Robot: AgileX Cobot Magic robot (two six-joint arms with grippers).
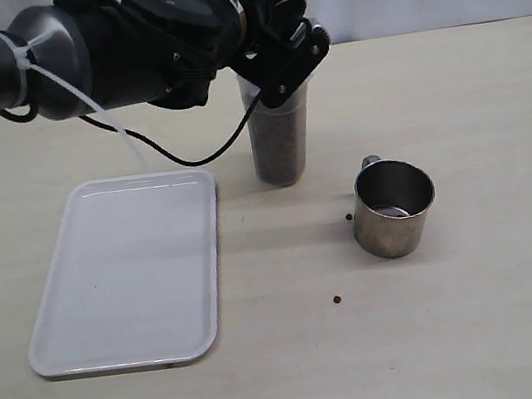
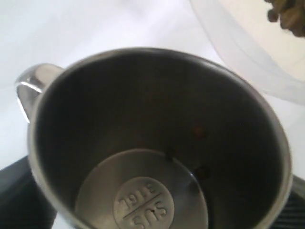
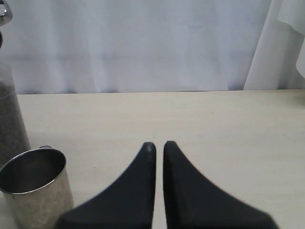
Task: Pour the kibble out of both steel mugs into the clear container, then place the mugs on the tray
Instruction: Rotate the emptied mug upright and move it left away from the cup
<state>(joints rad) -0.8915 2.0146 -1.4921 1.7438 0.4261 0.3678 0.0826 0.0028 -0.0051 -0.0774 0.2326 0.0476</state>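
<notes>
My left gripper (image 1: 285, 50) is shut on one steel mug (image 2: 157, 143), holding it tipped high over the clear container (image 1: 281, 136). In the left wrist view that mug's inside is bare except for one or two stuck pellets (image 2: 202, 171). The container stands upright, filled most of the way with kibble (image 1: 282, 151); its rim (image 2: 248, 52) lies just beyond the mug's lip. The second steel mug (image 1: 394, 208) stands upright on the table, right of the container, and looks empty. The white tray (image 1: 131, 271) lies flat at the left with nothing on it. My right gripper (image 3: 158, 145) is shut and empty, right of the second mug (image 3: 35, 186).
Two stray pellets lie on the table, one (image 1: 338, 299) in front of the container and one (image 1: 349, 217) beside the second mug. The left arm and its cable (image 1: 178, 158) hang above the tray's far side. A white curtain (image 3: 143, 43) closes off the back.
</notes>
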